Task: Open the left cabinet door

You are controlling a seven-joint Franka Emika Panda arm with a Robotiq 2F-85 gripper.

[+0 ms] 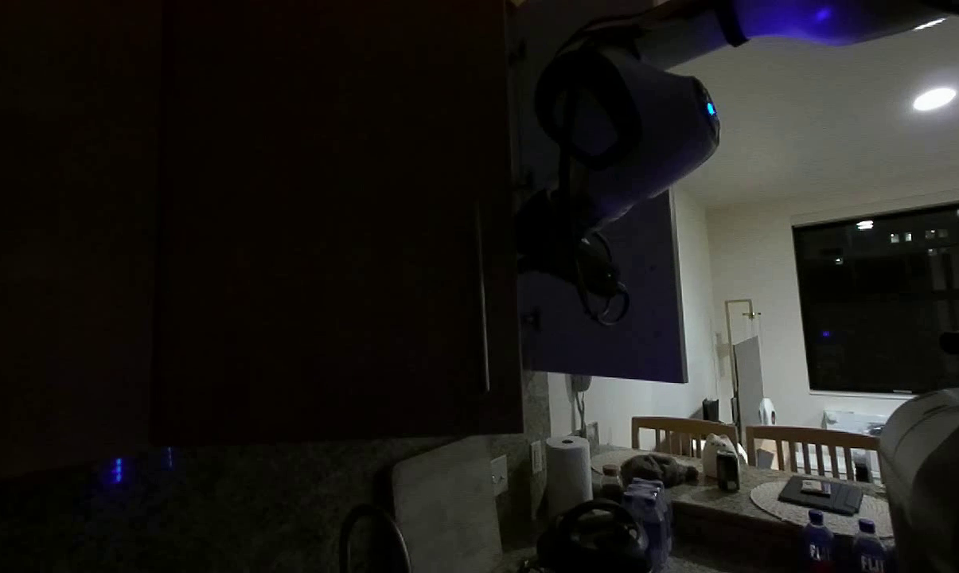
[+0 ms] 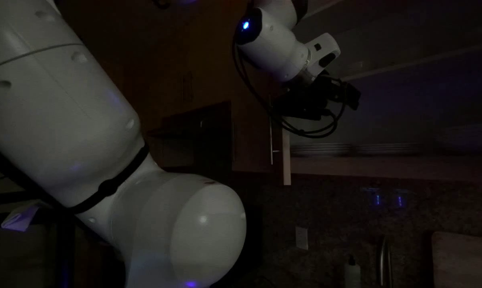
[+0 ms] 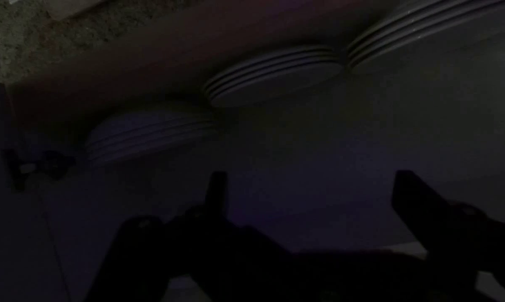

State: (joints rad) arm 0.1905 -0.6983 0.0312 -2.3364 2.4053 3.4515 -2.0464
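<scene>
The left cabinet door [image 1: 328, 239] fills much of an exterior view, tall, flat and dark brown. Its slim silver bar handle [image 1: 483, 306] runs vertically near the right edge. From a different side, the door [image 2: 287, 160] appears almost edge-on, swung out from the cabinet, its handle [image 2: 271, 140] on the outer face. In the wrist view my gripper [image 3: 311, 174] is open, its dark fingers wide apart with nothing between them, in front of the cabinet's interior. Part of the gripper is hidden behind the door in an exterior view. The handle is not in the wrist view.
A blue-grey door panel [image 1: 614, 326] stands open beyond the arm; a hinge [image 3: 38, 165] shows in the wrist view, which looks upside down. Several stacked plates [image 3: 273, 82] sit on the cabinet shelf [image 2: 369, 164]. Below are a cutting board [image 1: 447, 501] and paper towels [image 1: 567, 473].
</scene>
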